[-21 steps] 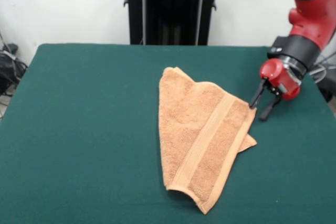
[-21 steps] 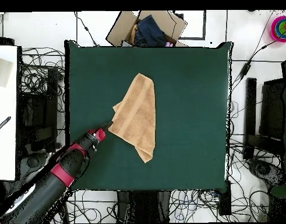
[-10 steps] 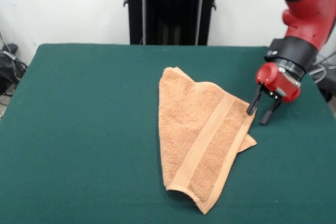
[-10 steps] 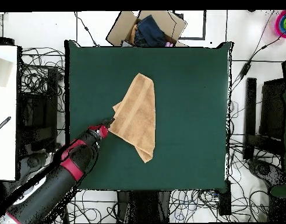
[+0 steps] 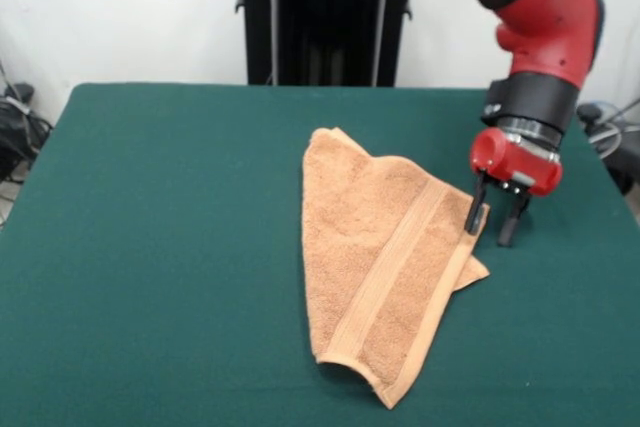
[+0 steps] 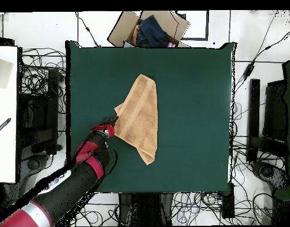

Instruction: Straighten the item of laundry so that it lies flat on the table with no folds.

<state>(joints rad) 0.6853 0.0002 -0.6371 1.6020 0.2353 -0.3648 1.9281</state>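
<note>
The item of laundry is a light orange-tan towel lying folded over itself on the green table, with a woven band running along it and a lower layer peeking out at one side. My gripper stands open and tilted at the towel's folded corner. One finger is at the corner's edge, the other is over bare table just beside it. Nothing is held between them.
A cardboard box with dark cloth inside sits past the table's far edge in the overhead view. Cables lie on the floor all around the table. A white surface stands at the left.
The arm has swung more upright and the gripper has shifted slightly toward the towel's corner. The towel has not moved.
</note>
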